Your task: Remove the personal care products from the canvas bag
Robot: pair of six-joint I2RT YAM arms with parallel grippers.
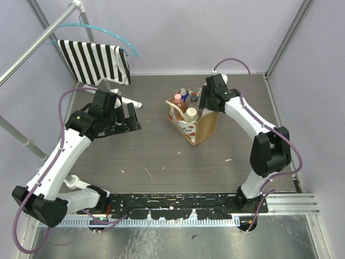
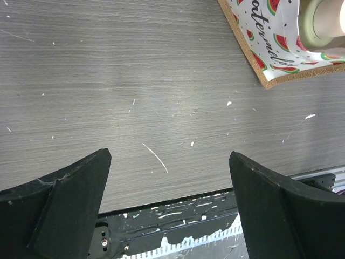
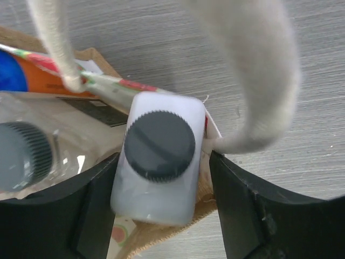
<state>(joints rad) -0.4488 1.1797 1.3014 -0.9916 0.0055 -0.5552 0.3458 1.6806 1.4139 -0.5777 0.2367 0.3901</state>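
The canvas bag (image 1: 202, 128) stands upright at mid-table, its white watermelon-print panel facing left; its corner also shows in the left wrist view (image 2: 269, 51). Inside it stand a peach-pink bottle (image 1: 177, 100), a blue bottle with a pale top (image 1: 184, 94) and an olive bottle with a cream cap (image 1: 191, 114). My right gripper (image 3: 163, 178) is open and reaches into the bag's far side. Its fingers straddle the white flat bottle with the grey cap (image 3: 160, 156), which stands in the bag between cream handles (image 3: 259, 81). My left gripper (image 2: 170, 178) is open and empty over bare table left of the bag.
A black-and-white striped cloth (image 1: 94, 60) hangs on a teal hanger from a metal rack at the back left. A second grey cap (image 3: 21, 154) sits beside the white bottle. A black and metal rail (image 1: 178, 208) runs along the near edge.
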